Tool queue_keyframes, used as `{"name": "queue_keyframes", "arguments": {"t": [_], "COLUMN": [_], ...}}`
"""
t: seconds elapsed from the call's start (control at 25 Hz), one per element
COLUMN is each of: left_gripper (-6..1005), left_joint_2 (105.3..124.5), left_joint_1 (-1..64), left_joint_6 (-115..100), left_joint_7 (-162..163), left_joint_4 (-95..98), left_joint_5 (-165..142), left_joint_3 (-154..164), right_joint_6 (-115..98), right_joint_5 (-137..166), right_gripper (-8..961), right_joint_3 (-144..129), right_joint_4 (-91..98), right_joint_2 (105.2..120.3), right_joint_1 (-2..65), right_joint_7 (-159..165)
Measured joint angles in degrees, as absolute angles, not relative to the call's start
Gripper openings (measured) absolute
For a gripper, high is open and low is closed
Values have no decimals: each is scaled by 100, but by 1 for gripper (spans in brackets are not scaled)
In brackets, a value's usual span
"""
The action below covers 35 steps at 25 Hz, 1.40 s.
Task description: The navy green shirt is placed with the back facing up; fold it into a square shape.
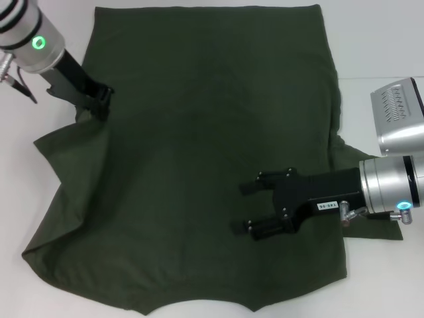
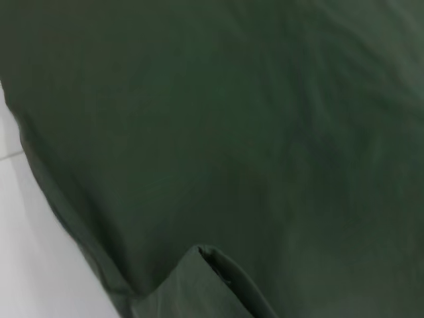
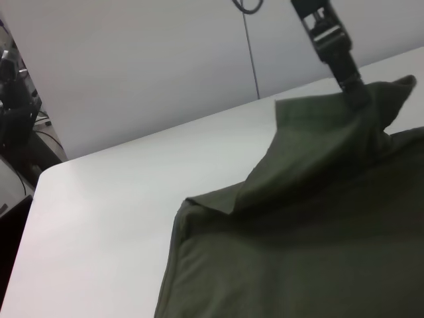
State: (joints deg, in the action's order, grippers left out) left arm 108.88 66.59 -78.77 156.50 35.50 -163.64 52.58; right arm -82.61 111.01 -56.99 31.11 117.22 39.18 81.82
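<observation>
Head view: the navy green shirt [image 1: 199, 152] lies spread over most of the white table [image 1: 384, 40], hem at the far edge, collar at the near edge. The left gripper [image 1: 101, 101], at the shirt's far-left side edge, is clamped on the end of the left sleeve, which is lifted and folded inward. The right gripper [image 1: 248, 207] hovers over the near-right body panel, fingers spread and holding nothing.

Left wrist view: only the shirt's cloth [image 2: 252, 132], a folded hem edge and a strip of table [image 2: 40, 265]; no fingers shown.

Right wrist view: the left gripper [image 3: 358, 93], seen far off, pinches the lifted end of the sleeve [image 3: 318, 199].

Handling, by estimate: light, limp knit, prone to sagging and wrinkling; best taken at seams, hem or sleeve edges, both sides together.
</observation>
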Motion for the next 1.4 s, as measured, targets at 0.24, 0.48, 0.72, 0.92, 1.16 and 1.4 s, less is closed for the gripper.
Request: {"name": "queue_keyframes", "arguments": {"t": [0.24, 0.48, 0.72, 0.92, 1.16, 1.4], "left_gripper": [84, 287, 537, 651, 779, 846], "left_joint_2": [11056, 11231, 11191, 11116, 10958, 11235], "left_joint_1": [6673, 6659, 6254, 5607, 4807, 4064], "left_joint_6": [-7475, -7405, -7525, -7824, -8220, -8951], "left_joint_7": [15737, 15511, 15184, 13875, 11862, 9547], "left_joint_4": [3469, 3567, 3765, 4056, 3650, 3536], "left_joint_5": [-16306, -16320, -16227, -15099, -13281, -12292], "left_joint_3": [4988, 5015, 4812, 3730, 2973, 2659], "right_joint_6": [-8260, -8261, -8249, -8215, -8407, -8496], "right_joint_5": [11101, 11106, 11146, 11112, 11109, 11110], "right_gripper": [917, 916, 916, 916, 917, 917], "right_joint_3": [-5703, -5704, -5675, -5467, -4896, -4741], "right_joint_4": [3111, 3111, 3112, 3164, 3182, 3235], "right_joint_2": [11684, 11666, 11660, 11639, 11475, 11283], "right_joint_1": [3903, 3902, 3928, 3934, 3986, 4105], "right_joint_7": [8225, 8264, 8323, 8448, 8971, 10038]}}
